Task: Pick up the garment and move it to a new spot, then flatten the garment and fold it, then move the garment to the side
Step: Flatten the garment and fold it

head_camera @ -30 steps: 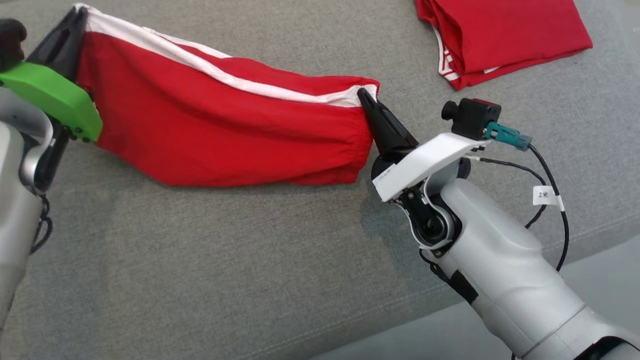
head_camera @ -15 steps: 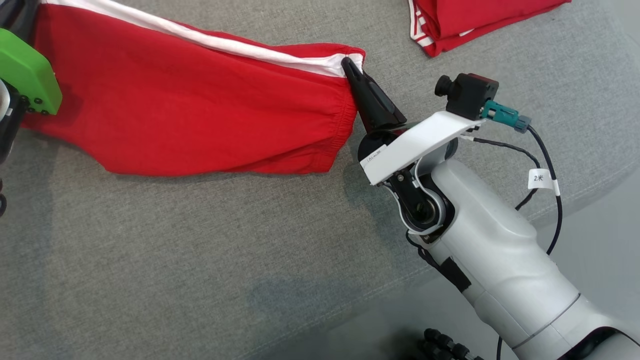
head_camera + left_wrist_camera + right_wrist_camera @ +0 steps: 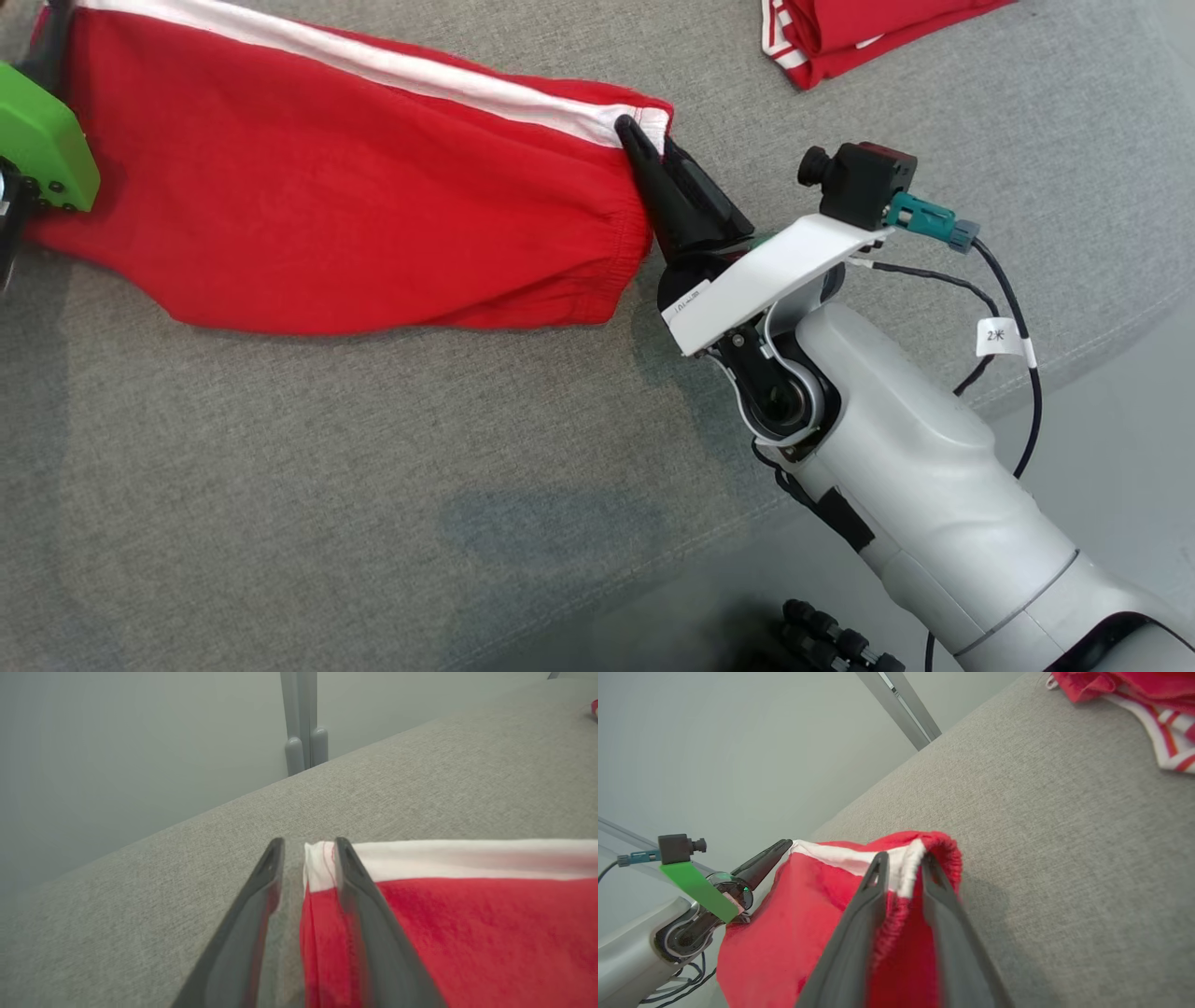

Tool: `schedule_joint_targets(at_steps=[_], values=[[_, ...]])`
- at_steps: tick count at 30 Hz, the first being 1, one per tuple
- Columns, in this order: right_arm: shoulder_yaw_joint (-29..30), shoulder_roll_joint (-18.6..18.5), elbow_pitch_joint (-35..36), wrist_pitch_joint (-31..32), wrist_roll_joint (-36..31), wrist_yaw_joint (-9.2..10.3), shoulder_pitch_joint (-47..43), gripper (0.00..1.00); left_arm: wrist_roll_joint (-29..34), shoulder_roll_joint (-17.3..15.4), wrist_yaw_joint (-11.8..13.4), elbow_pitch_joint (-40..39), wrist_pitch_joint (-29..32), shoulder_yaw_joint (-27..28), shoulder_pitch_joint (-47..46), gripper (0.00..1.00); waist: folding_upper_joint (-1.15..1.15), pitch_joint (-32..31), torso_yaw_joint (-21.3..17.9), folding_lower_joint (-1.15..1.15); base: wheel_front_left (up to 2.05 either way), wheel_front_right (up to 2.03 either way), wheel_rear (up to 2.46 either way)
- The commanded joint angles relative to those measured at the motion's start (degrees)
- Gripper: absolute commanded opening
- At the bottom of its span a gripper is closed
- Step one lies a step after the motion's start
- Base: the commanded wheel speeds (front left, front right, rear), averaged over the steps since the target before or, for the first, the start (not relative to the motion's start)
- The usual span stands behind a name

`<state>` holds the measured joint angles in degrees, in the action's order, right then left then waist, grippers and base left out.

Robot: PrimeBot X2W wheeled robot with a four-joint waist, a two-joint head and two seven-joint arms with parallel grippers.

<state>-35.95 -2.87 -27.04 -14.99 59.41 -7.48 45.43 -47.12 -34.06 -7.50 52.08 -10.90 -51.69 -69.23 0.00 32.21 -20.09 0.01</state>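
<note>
The red cotton garment with a white side stripe [image 3: 355, 215] lies flat on the grey woven upholstered surface [image 3: 373, 485], in the upper left of the head view. Its long axis runs across that view from left to right and sinks slightly toward the right. The gathered elastic hem [image 3: 627, 245] is the right-hand end, and the white stripe [image 3: 373, 61] follows the far edge.

There are two red garments in all. The second, a folded red garment with red-and-white striped trim [image 3: 868, 33], rests well apart at the top right on the same surface.

There are two grippers, one at each end of the long garment. The right gripper [image 3: 644, 145] sits at the striped corner of the hem, its dark fingers narrowly parted with the white edge between them. The left gripper [image 3: 308, 844], under a green plastic bracket [image 3: 37, 140], stands at the opposite corner. Its fingers are apart: one lies on the cloth and the other stands clear of it over bare upholstery.
</note>
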Motion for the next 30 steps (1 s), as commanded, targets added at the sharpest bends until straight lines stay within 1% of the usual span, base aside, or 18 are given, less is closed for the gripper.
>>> schedule_joint_targets(at_steps=[1, 7, 11, 14, 18, 22, 26, 30], values=[[0.08, -0.08, -0.48, -0.21, -0.61, -0.02, 0.17, 1.0, -0.81, 0.28, 0.12, 0.39, -0.71, -0.56, -0.74, 1.0, 0.0, -0.28, 0.4, -0.01, 0.0, 0.0, 0.0], [2.27, -0.1, -1.8, -0.21, -5.17, -0.02, -0.91, 1.0, -2.96, 1.2, 0.11, 1.59, -3.03, -2.32, 1.14, 1.0, 0.0, -2.47, 1.62, -0.01, 0.0, 0.0, 0.0], [4.65, -0.85, -1.69, -0.2, -11.0, -0.02, -3.03, 1.0, -4.36, 1.61, 0.11, 1.47, -4.01, -2.29, 2.94, 1.0, 0.0, -5.06, 2.67, -0.01, 0.0, 0.0, 0.0], [6.85, -1.69, -0.68, -0.2, -15.49, -0.02, -4.96, 1.0, -4.88, 1.29, 0.11, 0.77, -4.39, -1.31, 4.44, 1.0, 0.0, -6.91, 3.36, -0.01, 0.0, 0.0, 0.0], [10.16, -2.02, 3.16, -0.16, -21.19, -0.01, -8.61, 1.0, -2.67, 0.28, 0.16, -1.76, -4.27, 3.38, 7.13, 1.0, 0.0, -8.95, 4.04, -0.01, 0.0, 0.0, 0.0], [12.35, -1.78, 8.54, -0.17, -26.22, -0.01, -12.98, 1.0, 0.71, 0.14, 1.3, -4.63, -4.24, 8.91, 11.2, 1.0, 0.0, -11.04, 4.56, -0.01, 0.0, 0.0, 0.0], [14.13, -1.43, 13.34, -0.17, -31.02, -0.02, -17.48, 1.0, 4.08, 1.26, 2.53, -7.33, -4.24, 14.58, 16.6, 1.0, 0.0, -13.13, 5.09, -0.01, 0.0, 0.0, 0.0], [15.65, -0.97, 17.28, -0.17, -34.75, -0.01, -21.77, 1.0, 6.96, 2.8, 3.08, -9.1, -4.23, 19.97, 21.7, 1.0, 0.0, -14.64, 5.4, -0.01, 0.0, 0.0, 0.0]])
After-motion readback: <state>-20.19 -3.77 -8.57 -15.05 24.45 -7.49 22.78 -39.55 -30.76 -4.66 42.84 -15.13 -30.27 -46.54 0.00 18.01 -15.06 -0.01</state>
